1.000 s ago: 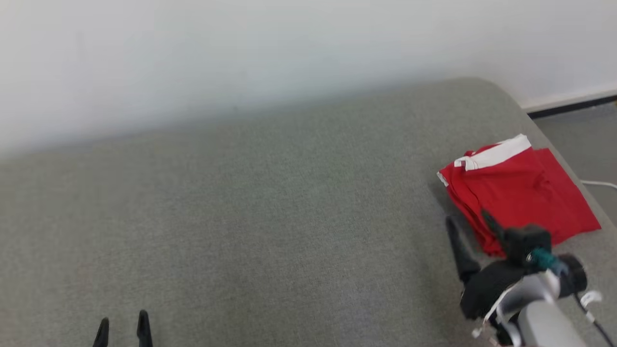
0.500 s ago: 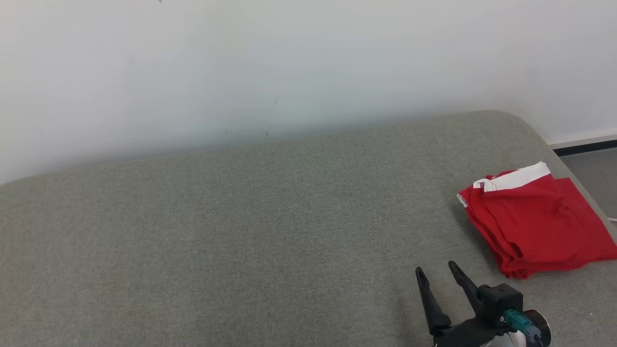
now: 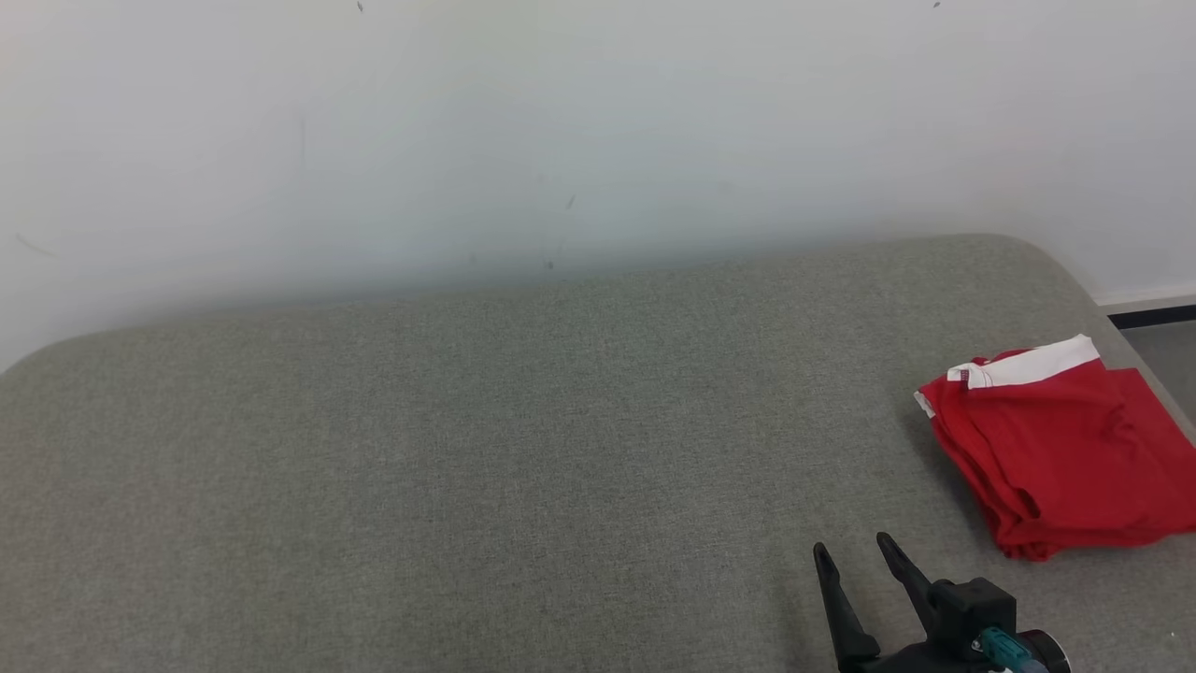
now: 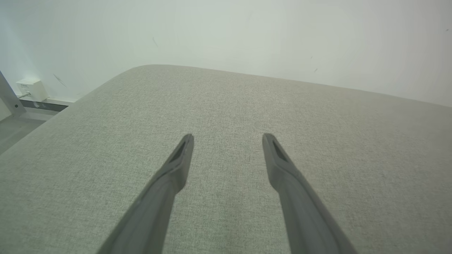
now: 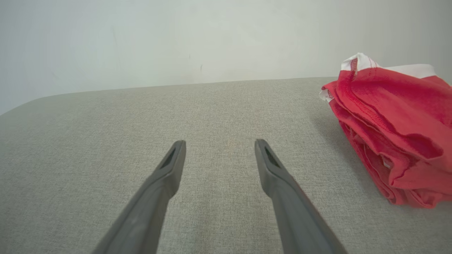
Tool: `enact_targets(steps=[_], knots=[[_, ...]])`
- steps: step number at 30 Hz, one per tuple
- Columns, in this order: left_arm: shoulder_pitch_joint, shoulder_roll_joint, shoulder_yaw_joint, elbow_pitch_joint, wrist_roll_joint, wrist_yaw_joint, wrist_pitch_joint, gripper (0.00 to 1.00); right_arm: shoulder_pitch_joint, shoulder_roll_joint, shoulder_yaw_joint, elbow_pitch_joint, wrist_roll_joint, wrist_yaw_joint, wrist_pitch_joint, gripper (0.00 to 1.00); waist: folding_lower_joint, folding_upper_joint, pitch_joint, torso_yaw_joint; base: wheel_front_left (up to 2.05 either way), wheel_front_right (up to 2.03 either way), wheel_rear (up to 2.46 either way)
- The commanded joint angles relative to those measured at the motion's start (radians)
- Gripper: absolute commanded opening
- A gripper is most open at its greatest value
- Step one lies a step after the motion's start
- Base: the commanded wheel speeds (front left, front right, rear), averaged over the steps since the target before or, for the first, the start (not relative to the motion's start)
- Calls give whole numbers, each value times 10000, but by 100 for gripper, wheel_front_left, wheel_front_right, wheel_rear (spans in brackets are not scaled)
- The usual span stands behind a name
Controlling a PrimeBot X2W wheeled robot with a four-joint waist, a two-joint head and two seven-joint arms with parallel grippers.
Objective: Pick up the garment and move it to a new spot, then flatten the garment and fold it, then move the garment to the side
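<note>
The garment [image 3: 1060,449] is red with a white band, folded into a compact stack at the far right of the grey upholstered surface [image 3: 467,449]. In the right wrist view the garment [image 5: 395,130] lies to the right of my fingers, apart from them. My right gripper [image 3: 855,550] is open and empty at the lower right of the head view, left of and nearer than the garment. My left gripper [image 4: 227,139] is open over bare grey fabric, holding nothing.
A pale wall [image 3: 561,131] runs behind the surface. The surface's rounded right edge [image 3: 1074,271] drops to grey floor with a dark skirting strip [image 3: 1154,316]. In the left wrist view a white wall box [image 4: 31,90] sits beyond the surface's left edge.
The head camera has tilted up, shifting the whole picture down. My right gripper has drawn back from the garment's near edge, leaving it lying folded. The left gripper has left the head view.
</note>
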Motion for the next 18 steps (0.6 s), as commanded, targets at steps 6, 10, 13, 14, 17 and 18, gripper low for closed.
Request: enact_targets(steps=[6,10,13,14,17,18], knots=[[-129,-17,-67,-89,-66,-49,-26,100,43,18,-149,15,-163,-28,-106,100,0,0,35,-150,0,0,0],[-181,-18,-96,-81,-92,-58,-26,100,94,71,-199,-79,-234,-28,-102,100,0,0,74,-305,0,0,0],[-224,-17,-141,-62,-98,-61,-26,100,133,99,-203,-136,-262,-28,-127,100,0,0,109,-392,0,0,0],[-235,-17,-154,-57,-106,-62,-26,100,136,105,-206,-143,-269,-28,-134,100,0,0,116,-412,0,0,0],[-247,-17,-185,-44,-129,-51,-26,100,144,119,-210,-162,-285,-28,-157,100,0,0,137,-443,0,0,0],[-257,-17,-194,-39,-137,-52,-26,100,154,125,-217,-165,-289,-28,-161,100,0,0,142,-443,0,0,0]])
